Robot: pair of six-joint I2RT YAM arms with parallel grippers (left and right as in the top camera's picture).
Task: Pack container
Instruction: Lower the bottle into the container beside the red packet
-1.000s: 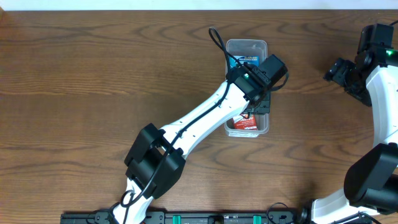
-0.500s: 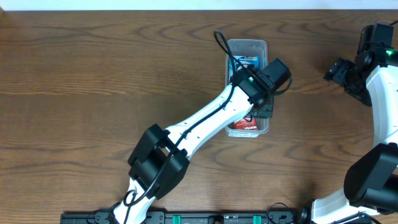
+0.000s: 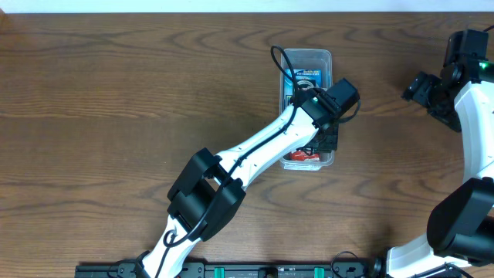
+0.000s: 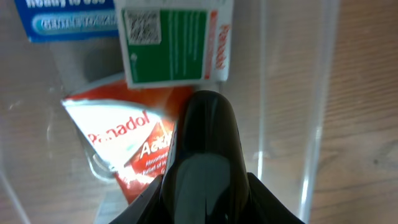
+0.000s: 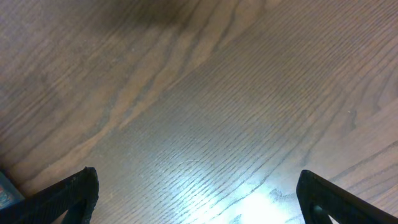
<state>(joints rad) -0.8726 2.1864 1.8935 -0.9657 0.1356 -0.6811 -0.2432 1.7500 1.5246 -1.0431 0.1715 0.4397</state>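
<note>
The container (image 3: 306, 53), a long clear plastic bin, stands in the middle of the wooden table. Inside it lie a blue packet (image 3: 309, 75) at the far end and a red packet (image 3: 302, 157) at the near end. My left gripper (image 3: 328, 139) reaches into the bin and is closed on a black object. In the left wrist view the black object hovers at the red packet's right edge, just below a white-and-green box (image 4: 174, 40), with the container wall (image 4: 311, 124) to the right. My right gripper (image 3: 417, 89) hangs open at the far right.
The right wrist view shows only bare wood between the wide-spread fingers (image 5: 68, 196) of the right gripper (image 5: 199, 186). The left arm (image 3: 255, 150) slants across the table from the near edge to the bin.
The left arm has slid its elbow to the right and its gripper has shifted slightly toward the near end of the bin, still holding the black object. The right arm has not moved.
</note>
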